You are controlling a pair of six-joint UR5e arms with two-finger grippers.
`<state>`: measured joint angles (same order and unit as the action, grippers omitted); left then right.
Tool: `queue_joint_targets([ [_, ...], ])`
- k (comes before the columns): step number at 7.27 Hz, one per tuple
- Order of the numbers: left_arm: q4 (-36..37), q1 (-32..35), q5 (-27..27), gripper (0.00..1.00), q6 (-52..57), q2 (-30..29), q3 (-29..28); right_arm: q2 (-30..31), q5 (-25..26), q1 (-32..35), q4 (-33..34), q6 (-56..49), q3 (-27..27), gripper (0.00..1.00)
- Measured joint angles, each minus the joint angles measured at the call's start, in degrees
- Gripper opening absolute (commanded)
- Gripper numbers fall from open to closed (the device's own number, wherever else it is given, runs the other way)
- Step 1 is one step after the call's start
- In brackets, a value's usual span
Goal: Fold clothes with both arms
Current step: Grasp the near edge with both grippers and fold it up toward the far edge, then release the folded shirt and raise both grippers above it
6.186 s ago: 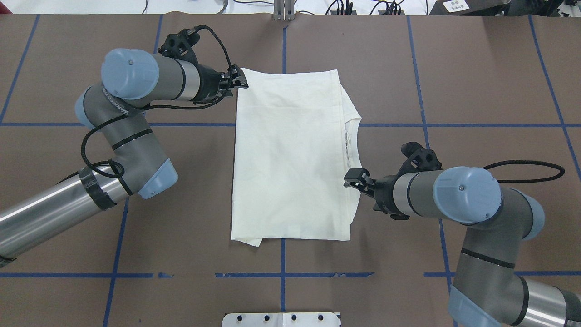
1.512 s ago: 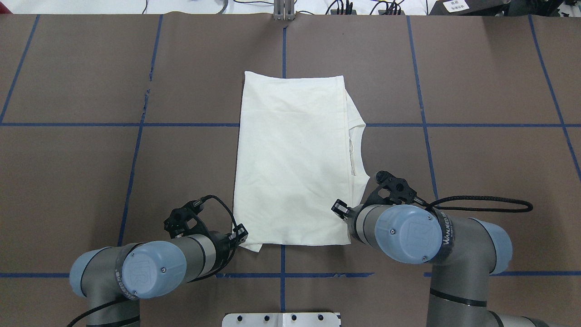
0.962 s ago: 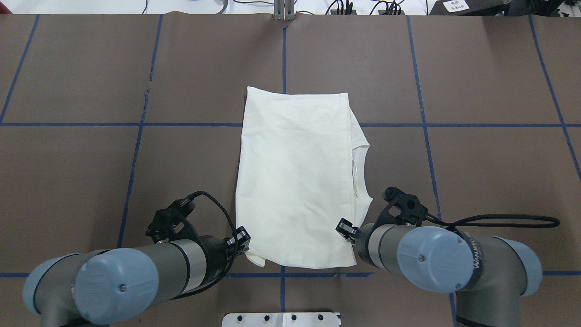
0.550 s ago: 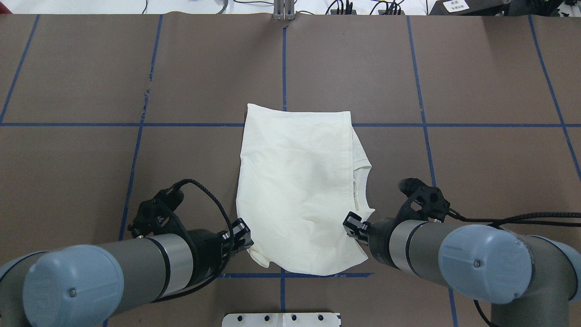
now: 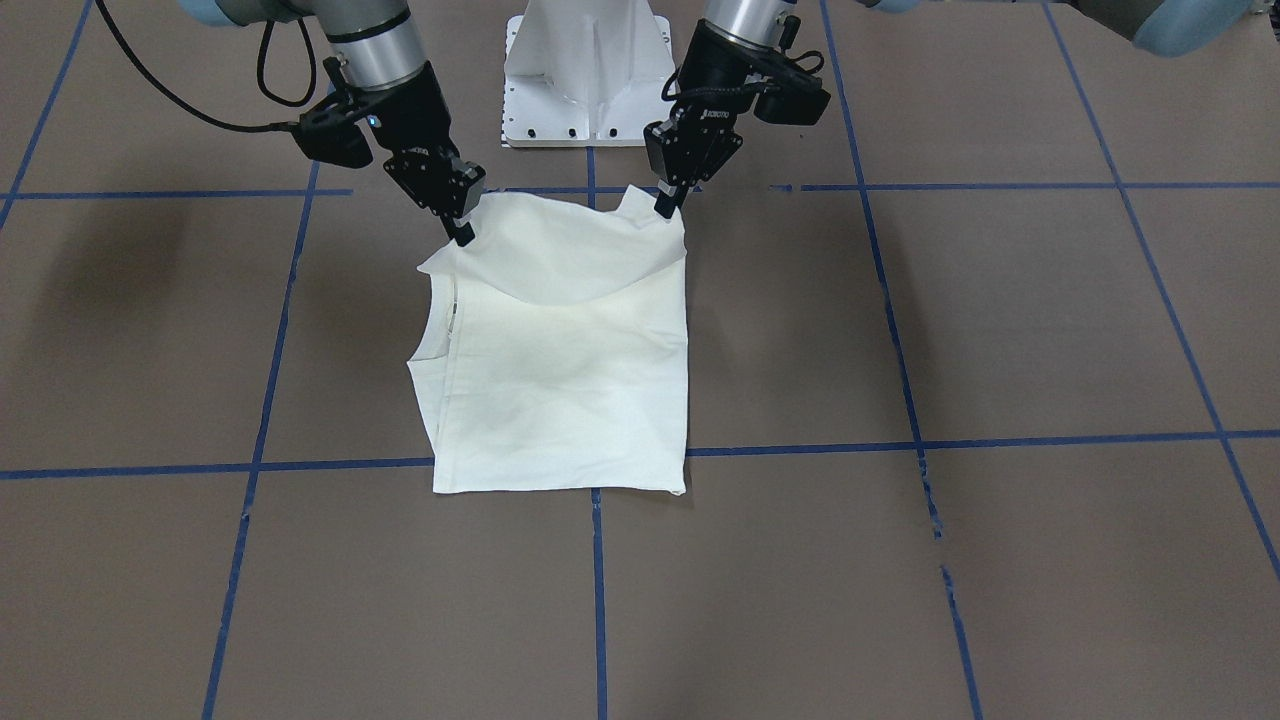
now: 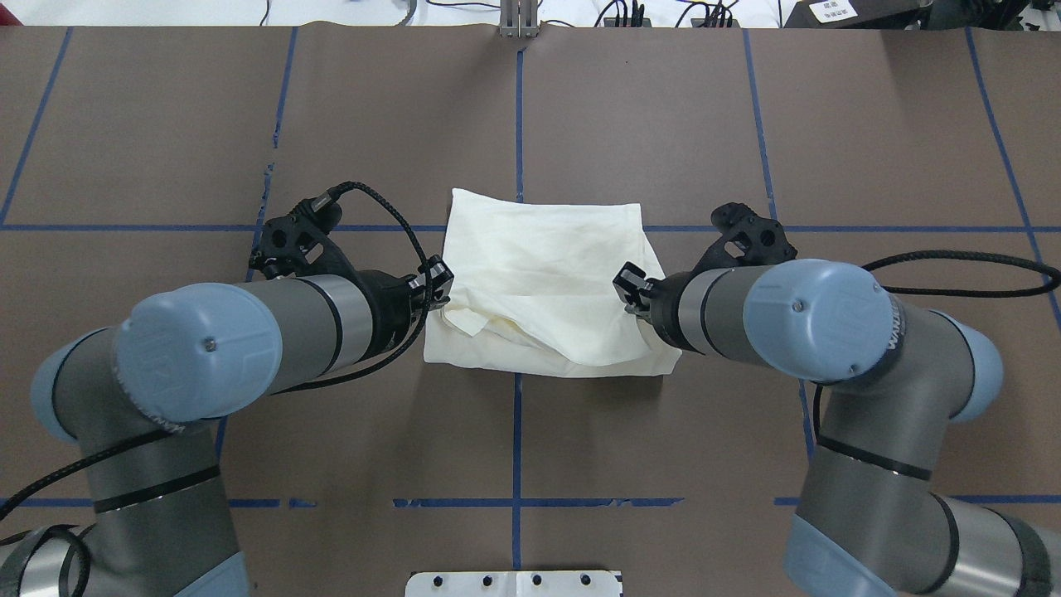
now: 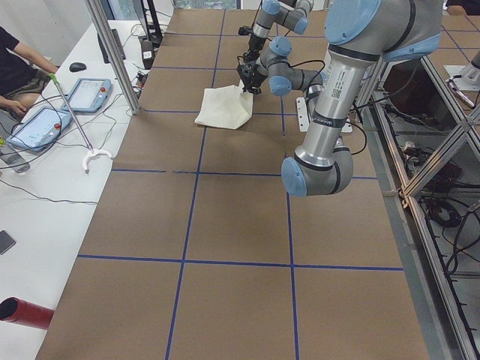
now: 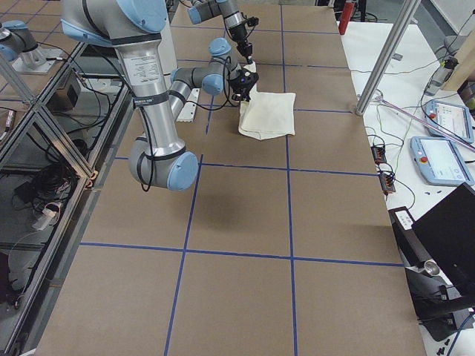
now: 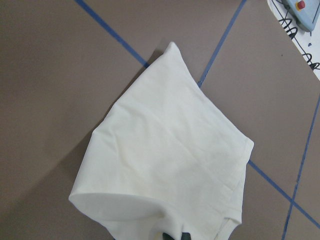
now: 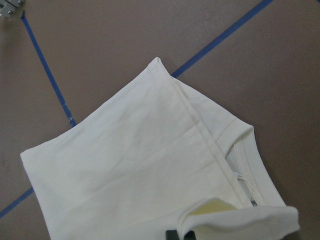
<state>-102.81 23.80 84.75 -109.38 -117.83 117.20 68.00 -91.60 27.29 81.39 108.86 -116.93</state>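
The clothes are one cream shirt [image 6: 539, 249] lying plain side up in the middle of the table, its ribbed neckline [image 5: 449, 312] on the robot's right side. My left gripper [image 6: 439, 292] is shut on the near left corner, and my right gripper [image 6: 628, 290] is shut on the near right corner. Both corners are lifted off the table, so the near edge of the shirt [image 5: 570, 380] hangs in a sagging curve over the flat part. The left wrist view shows the shirt [image 9: 170, 150] spreading away from the fingertips. In the right wrist view the shirt [image 10: 130, 160] has the raised corner curling by the fingers.
Blue tape lines [image 6: 515, 431] grid the brown table. The white pedestal base [image 5: 585, 70] stands behind the shirt on the robot's side. In the exterior left view a seated person [image 7: 16, 69], control tablets and a metal post [image 7: 112, 52] line the table's far edge.
Both grippers took the near corners, dragged the shirt toward the robot, then raised the near edge and carried it forward over the rest of the shirt.
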Motion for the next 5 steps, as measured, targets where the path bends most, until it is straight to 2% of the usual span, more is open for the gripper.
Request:
queue_joint_targets([
  [2,-1.17,1.75,-0.16,0.0,2.69,-3.86,-7.79,-2.42,-3.39,3.75,-1.57,-1.07,6.5,0.0],
  [5,-9.8,5.53,-0.2,0.0,8.58,-6.52,-18.92,-7.98,-7.71,7.74,-7.32,-2.37,19.15,0.0],
])
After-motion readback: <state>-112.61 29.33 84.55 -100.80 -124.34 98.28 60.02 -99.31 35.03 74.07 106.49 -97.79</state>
